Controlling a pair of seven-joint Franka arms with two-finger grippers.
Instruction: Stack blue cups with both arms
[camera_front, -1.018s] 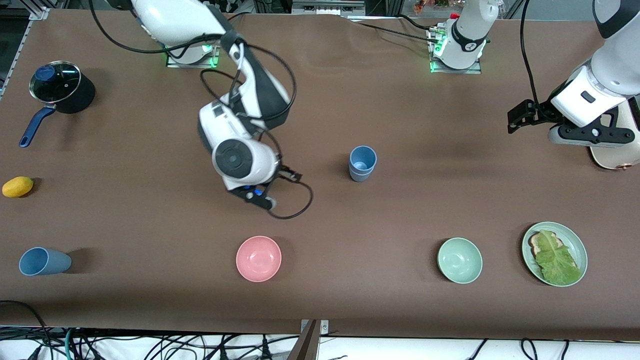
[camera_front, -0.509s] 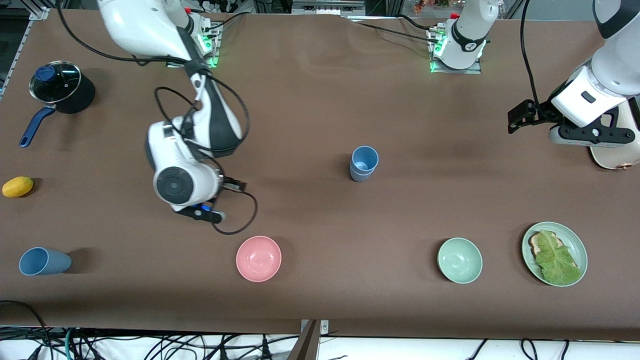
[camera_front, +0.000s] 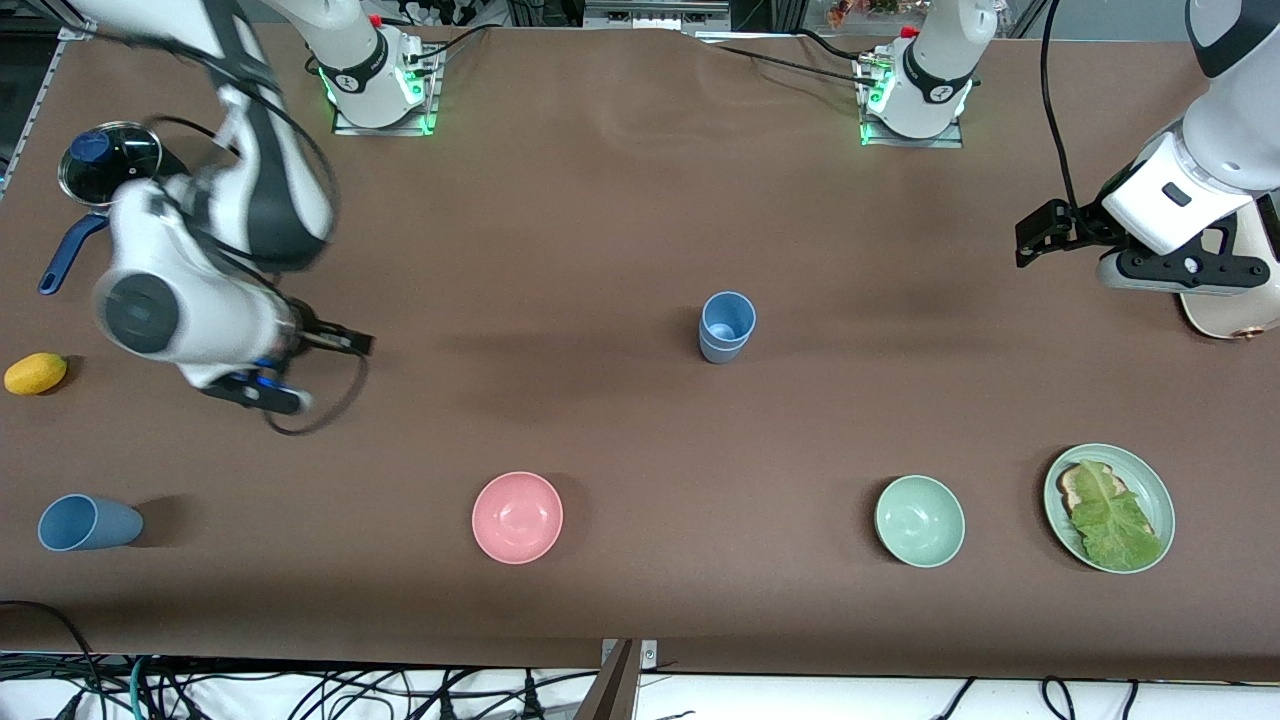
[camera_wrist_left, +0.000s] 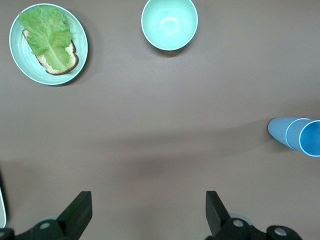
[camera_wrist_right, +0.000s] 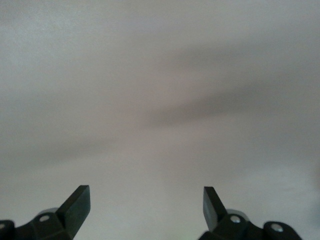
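Note:
Two blue cups (camera_front: 726, 327) stand nested upright in the middle of the table, and they also show in the left wrist view (camera_wrist_left: 295, 135). A third blue cup (camera_front: 88, 523) lies on its side near the front edge at the right arm's end. My right gripper (camera_wrist_right: 145, 207) is open and empty over bare table. Its hand (camera_front: 190, 315) hangs closer to the middle of the table than the lemon and the pot, apart from the lying cup. My left gripper (camera_wrist_left: 148, 212) is open and empty. Its hand (camera_front: 1178, 265) waits over the left arm's end of the table.
A pink bowl (camera_front: 517, 517) and a pale green bowl (camera_front: 919, 520) sit near the front edge. A green plate (camera_front: 1160, 490) holds toast and lettuce. A lidded black pot (camera_front: 120, 175) with a blue handle and a lemon (camera_front: 35, 373) lie at the right arm's end.
The right arm has swung from near the nested cups toward its own end of the table, with its hand now near the lemon and pot. The left arm and all cups have not moved.

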